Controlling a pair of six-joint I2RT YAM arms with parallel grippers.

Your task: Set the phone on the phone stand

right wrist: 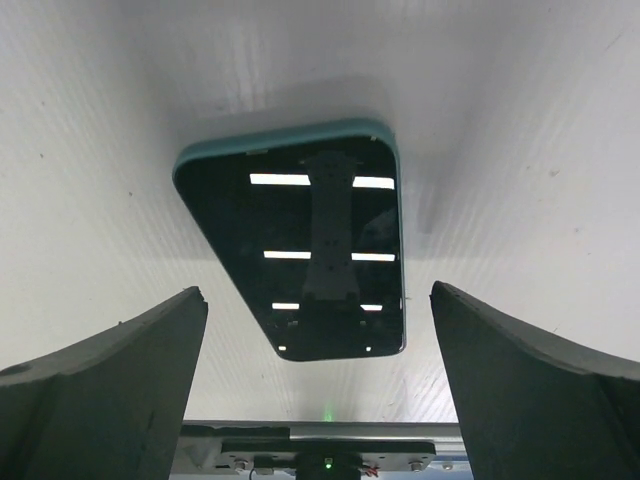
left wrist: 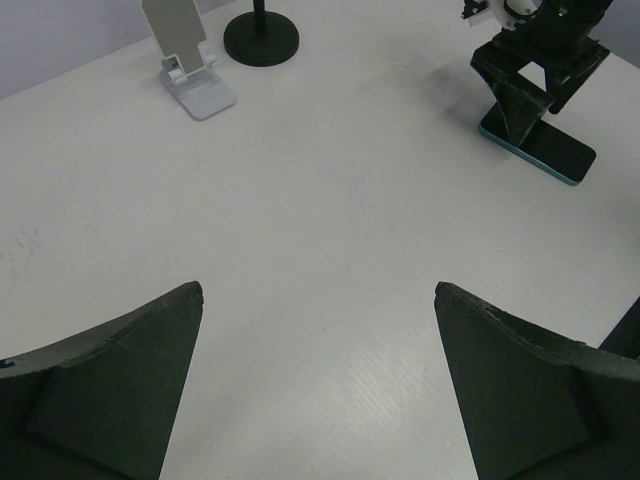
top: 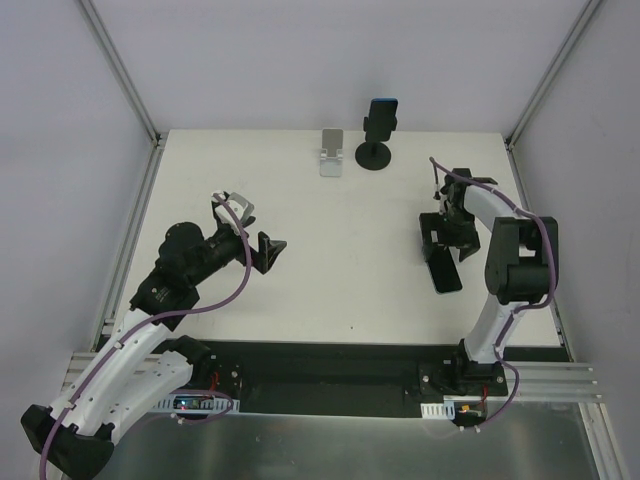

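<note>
The phone [top: 446,272], black with a teal-blue rim, lies flat on the white table at the right. It also shows in the right wrist view [right wrist: 300,250] and the left wrist view [left wrist: 548,152]. My right gripper [top: 446,238] is open just above its far end, one finger on each side, not touching it; its own view [right wrist: 315,292] shows the same. The black phone stand [top: 376,153] has a round disc base at the back centre. A dark head with a blue top edge sits on its upright. My left gripper [top: 266,251] is open and empty at the left [left wrist: 318,288].
A small silver folded-metal stand [top: 332,153] stands just left of the black stand, and shows in the left wrist view [left wrist: 190,70]. White walls and metal frame posts surround the table [top: 340,290]. The table's near edge and a metal rail lie close below the phone [right wrist: 330,435].
</note>
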